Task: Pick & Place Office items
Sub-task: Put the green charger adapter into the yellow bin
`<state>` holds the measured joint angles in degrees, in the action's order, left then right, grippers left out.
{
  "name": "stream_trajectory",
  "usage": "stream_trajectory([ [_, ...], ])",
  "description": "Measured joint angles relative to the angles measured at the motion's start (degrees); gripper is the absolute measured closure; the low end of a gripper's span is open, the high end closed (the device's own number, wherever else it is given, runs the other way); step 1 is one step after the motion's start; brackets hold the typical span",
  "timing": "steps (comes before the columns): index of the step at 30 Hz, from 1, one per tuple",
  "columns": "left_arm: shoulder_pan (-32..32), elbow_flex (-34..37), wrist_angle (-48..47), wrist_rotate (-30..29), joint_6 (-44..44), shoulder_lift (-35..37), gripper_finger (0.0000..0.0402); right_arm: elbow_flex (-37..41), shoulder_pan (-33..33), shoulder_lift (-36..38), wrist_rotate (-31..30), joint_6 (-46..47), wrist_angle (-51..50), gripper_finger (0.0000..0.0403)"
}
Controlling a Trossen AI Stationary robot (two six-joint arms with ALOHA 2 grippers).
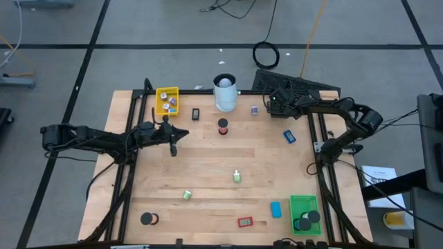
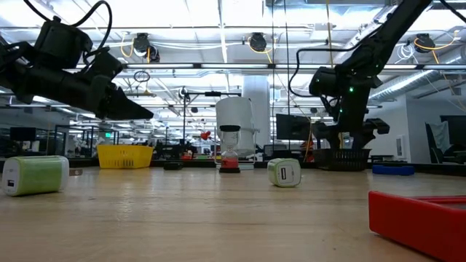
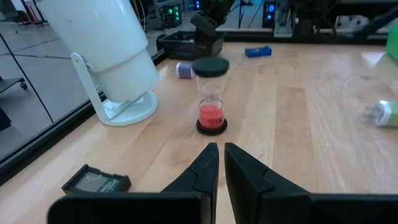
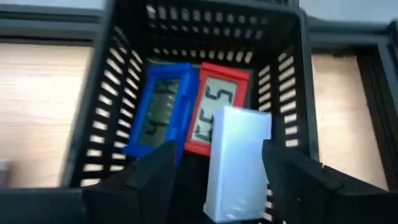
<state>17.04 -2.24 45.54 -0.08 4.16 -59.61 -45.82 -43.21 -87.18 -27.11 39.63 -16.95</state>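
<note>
The right gripper (image 4: pixel 214 177) hangs directly above the black basket (image 4: pixel 118 81) at the tabletop's far right corner, its fingers (image 4: pixel 146 177) spread apart around a white block (image 4: pixel 236 162). The block's long axis points down into the basket, onto the blue (image 4: pixel 158 112) and red (image 4: pixel 217 102) pieces; whether it is gripped cannot be told. The left gripper (image 3: pixel 219 163), fingers nearly clenched and empty, points at the upright red sand timer (image 3: pixel 211 93) straight ahead, making the left arm the nearer one.

The red timer (image 4: pixel 217 106) display shows a digit "5"
</note>
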Motion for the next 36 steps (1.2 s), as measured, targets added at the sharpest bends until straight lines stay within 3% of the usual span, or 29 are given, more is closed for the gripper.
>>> stream_trajectory([
  [6,0.00,-0.04,0.98,0.09,-2.99,0.02,0.0366,0.00,1.73,5.06,-0.07,-3.09,0.30,0.0182],
  [12,0.02,-0.04,0.96,0.50,-2.89,0.02,0.0366,0.00,10.81,10.21,-3.48,-7.22,1.89,0.0246],
  [15,0.02,-0.04,0.98,0.55,-1.55,0.02,0.0366,0.00,16.61,10.39,-7.42,-11.45,5.35,0.0285],
  [23,0.02,-0.04,0.98,0.55,-3.20,0.02,0.0366,0.00,24.99,9.67,-8.79,-17.96,14.30,0.0355],
  [32,-0.18,-0.04,1.05,0.69,-4.04,0.02,0.0366,0.63,26.63,9.40,-8.91,-16.94,16.80,0.0376],
  [36,-1.61,-0.04,1.05,0.99,-4.30,0.02,0.0366,7.64,28.86,9.23,-10.01,-20.38,30.54,0.0376],
])
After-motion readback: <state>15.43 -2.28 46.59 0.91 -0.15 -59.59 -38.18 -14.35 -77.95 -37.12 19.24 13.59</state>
